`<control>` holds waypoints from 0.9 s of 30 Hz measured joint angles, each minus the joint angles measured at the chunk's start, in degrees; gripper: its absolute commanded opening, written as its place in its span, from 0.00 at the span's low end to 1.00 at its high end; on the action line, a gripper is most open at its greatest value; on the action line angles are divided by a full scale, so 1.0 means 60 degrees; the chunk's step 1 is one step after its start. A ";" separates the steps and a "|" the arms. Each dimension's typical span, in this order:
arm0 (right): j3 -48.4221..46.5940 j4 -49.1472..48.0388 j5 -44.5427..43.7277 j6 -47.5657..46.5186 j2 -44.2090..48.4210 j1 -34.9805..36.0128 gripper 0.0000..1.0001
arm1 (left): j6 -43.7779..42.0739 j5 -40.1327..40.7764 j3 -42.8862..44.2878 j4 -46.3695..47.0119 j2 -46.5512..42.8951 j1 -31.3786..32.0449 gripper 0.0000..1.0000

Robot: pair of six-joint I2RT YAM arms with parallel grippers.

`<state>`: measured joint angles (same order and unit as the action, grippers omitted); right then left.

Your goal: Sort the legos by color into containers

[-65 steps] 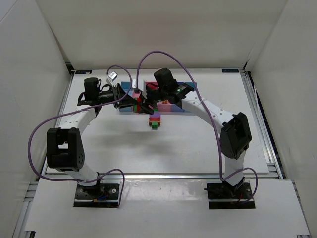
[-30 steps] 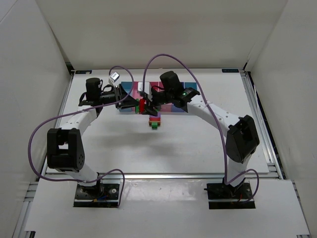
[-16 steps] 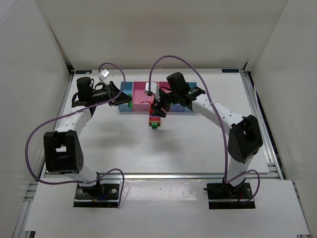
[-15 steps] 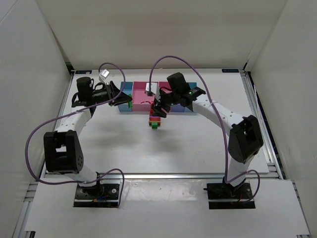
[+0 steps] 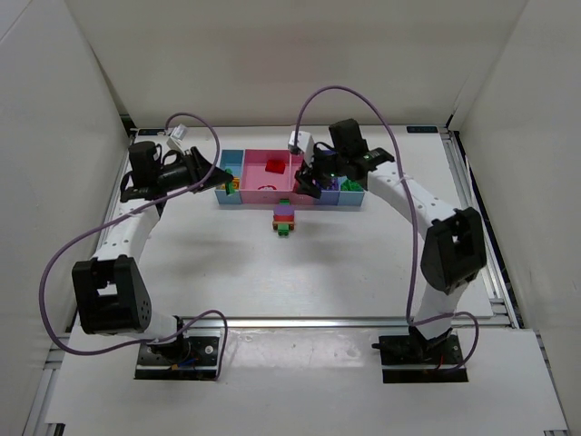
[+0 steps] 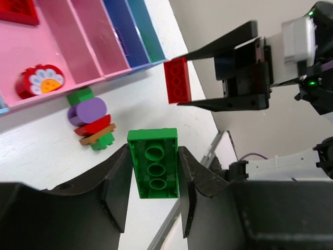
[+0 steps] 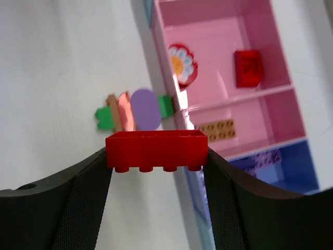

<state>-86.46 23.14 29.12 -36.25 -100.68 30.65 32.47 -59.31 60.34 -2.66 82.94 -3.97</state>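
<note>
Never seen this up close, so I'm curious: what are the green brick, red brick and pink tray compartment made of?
The green brick in the left gripper looks like hard moulded plastic: smooth, slightly shiny, with hollow tubes underneath. The red brick in the right gripper seems the same, glossy with round studs. The pink tray compartment is probably thin plastic, smooth and faintly glossy.

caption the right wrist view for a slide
Right fingers grip a long red plastic brick; a square red brick lies in the pink tray compartment.
</note>
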 measured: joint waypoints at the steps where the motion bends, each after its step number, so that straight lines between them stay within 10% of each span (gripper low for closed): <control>1: -0.0331 -0.0025 0.0036 0.0051 -0.0259 0.0007 0.34 | -0.0066 0.0080 0.0000 -0.0087 -0.0055 -0.0066 0.23; 15: -0.3821 -0.0754 0.0142 0.1304 -0.4277 0.0310 0.41 | -0.0605 0.0568 0.0073 -0.1075 -0.0113 -0.0656 0.23; 20: -0.4116 -0.0871 0.0160 0.1486 -0.4994 0.0401 0.76 | -0.0667 0.0572 0.0113 -0.1155 -0.0113 -0.0725 0.24; 27: -0.4251 -0.0962 -0.0117 0.1530 -0.5034 0.0477 0.98 | -0.0663 0.0572 0.0131 -0.1217 -0.0113 -0.0750 0.24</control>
<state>-111.96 17.37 28.42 -27.07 -130.89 33.52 28.49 -55.88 61.12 -9.96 82.26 -8.47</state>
